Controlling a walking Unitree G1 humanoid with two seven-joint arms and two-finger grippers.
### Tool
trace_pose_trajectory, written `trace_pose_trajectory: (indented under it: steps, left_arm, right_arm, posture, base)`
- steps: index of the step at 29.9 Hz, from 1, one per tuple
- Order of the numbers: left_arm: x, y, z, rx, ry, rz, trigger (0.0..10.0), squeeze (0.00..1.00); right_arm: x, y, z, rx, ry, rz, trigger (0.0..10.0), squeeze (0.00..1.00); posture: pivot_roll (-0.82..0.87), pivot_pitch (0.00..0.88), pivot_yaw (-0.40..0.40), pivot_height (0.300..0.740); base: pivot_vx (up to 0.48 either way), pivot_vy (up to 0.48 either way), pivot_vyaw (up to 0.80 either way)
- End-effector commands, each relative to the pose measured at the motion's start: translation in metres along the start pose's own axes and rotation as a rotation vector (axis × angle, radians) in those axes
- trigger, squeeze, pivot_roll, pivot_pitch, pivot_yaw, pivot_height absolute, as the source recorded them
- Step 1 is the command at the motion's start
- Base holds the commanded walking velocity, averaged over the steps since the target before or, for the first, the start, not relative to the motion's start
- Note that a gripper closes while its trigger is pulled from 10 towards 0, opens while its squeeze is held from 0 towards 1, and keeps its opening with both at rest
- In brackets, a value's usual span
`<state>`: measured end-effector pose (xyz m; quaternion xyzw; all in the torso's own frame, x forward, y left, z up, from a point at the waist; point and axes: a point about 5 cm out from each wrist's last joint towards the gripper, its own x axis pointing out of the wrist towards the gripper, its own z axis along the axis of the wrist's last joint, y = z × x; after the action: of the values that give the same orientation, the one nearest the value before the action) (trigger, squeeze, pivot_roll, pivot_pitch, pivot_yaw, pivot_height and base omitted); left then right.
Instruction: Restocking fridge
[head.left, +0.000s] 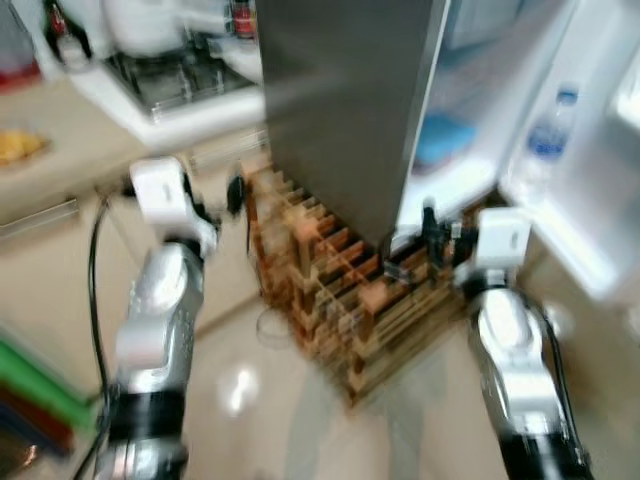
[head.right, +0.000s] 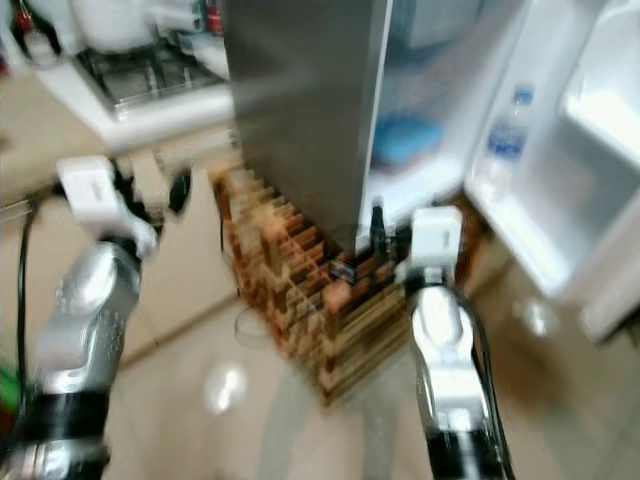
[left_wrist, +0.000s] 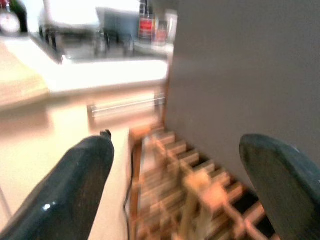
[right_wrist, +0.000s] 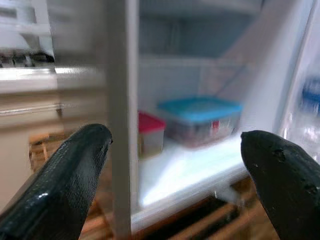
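A tall grey fridge (head.left: 350, 100) stands with its door (head.left: 600, 170) swung wide on the robot's right, the head views blurred. A wooden wine rack (head.left: 340, 290) sits on the pale floor (head.left: 260, 400) against the fridge's grey side wall, reaching out past its front corner. Behind it, a white kitchen counter (head.left: 170, 110) runs away to the left, a gas hob (head.left: 170, 75) set at its near edge and dark bottles (left_wrist: 146, 25) at its far end beside the fridge.

On the fridge's lit lower shelf (right_wrist: 190, 160), a clear container with a blue lid (right_wrist: 200, 120) rests toward the door side, and a smaller tub with a red lid (right_wrist: 150, 132) sits just beside it at the shelf's near corner. A water bottle (head.left: 550, 125) with a blue label stands upright in a door shelf.

The left gripper (head.left: 225, 200) hangs in front of the counter's cabinet, level with the rack's far end, its two black fingers (left_wrist: 75, 180) spread wide and holding nothing. The right gripper (head.left: 435, 235) hovers above the rack at the fridge's open edge, fingers (right_wrist: 65, 175) likewise wide apart and empty, pointed toward the lower shelf.
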<state>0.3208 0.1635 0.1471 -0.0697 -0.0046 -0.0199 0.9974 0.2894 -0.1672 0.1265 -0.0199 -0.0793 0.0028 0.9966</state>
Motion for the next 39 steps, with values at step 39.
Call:
trace_pose_trajectory:
  steps: [39]
  left_arm:
    - [-0.002, -0.043, 0.012, 0.194, -0.104, -0.219, 10.0, 0.0]
  right_arm:
    - [0.039, 0.022, 0.018, 0.082, -0.022, 0.112, 10.0, 0.0]
  posture:
    - [-0.08, 0.0, 0.001, 0.74]
  base:
    - [0.0, 0.093, 0.51]
